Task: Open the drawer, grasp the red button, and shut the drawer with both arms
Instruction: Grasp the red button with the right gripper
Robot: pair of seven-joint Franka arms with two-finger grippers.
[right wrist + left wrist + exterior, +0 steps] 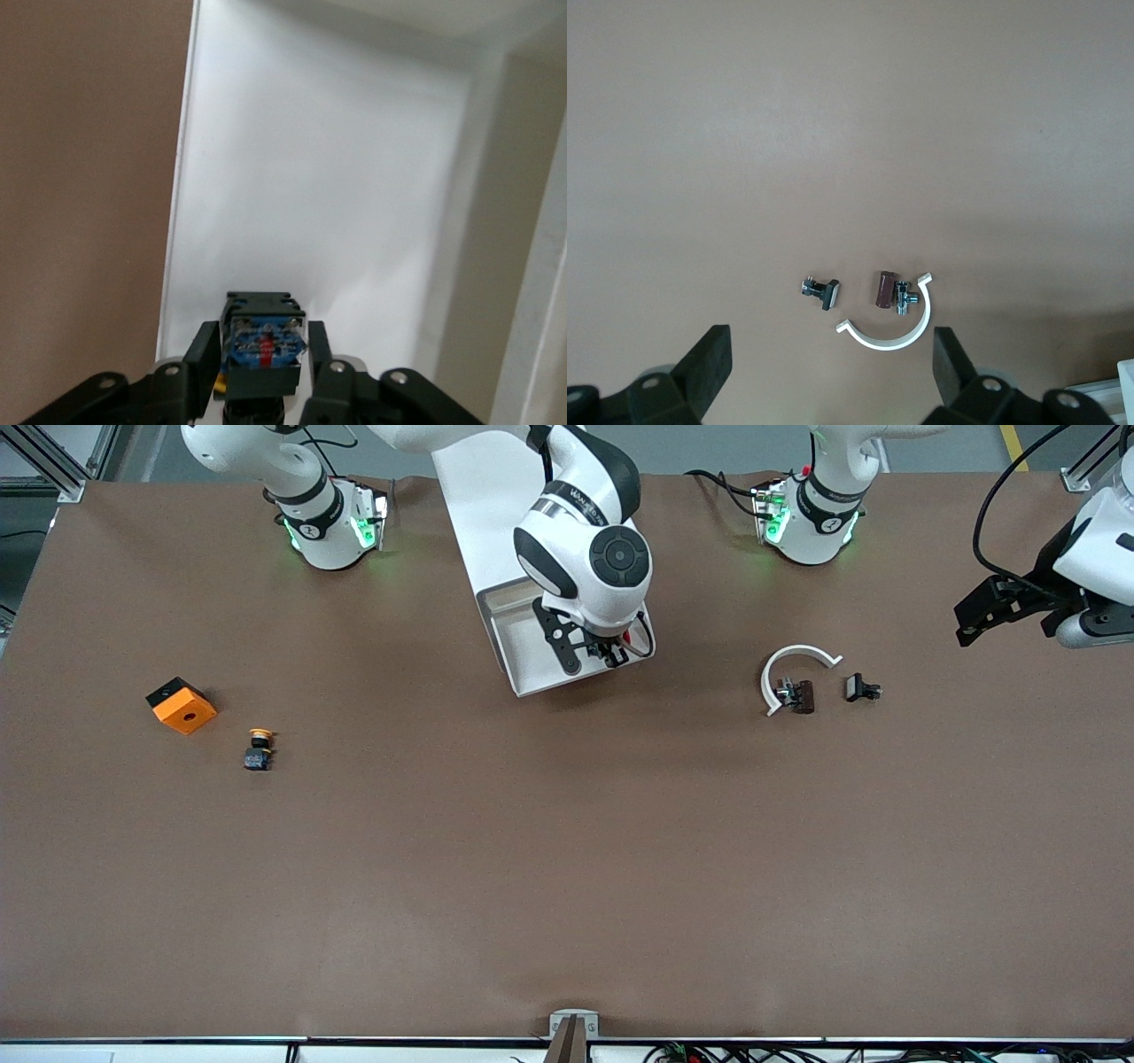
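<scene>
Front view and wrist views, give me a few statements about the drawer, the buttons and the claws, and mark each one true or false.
1. The drawer is pulled open. True.
2. The right claw is shut on the red button, inside the drawer. True.
3. The left claw holds the white curved piece. False: it is open, up in the air at the left arm's end, and the piece lies on the table.
4. The yellow button lies in the drawer. False: it lies on the table beside the orange box.
5. The orange box is at the right arm's end of the table. True.
</scene>
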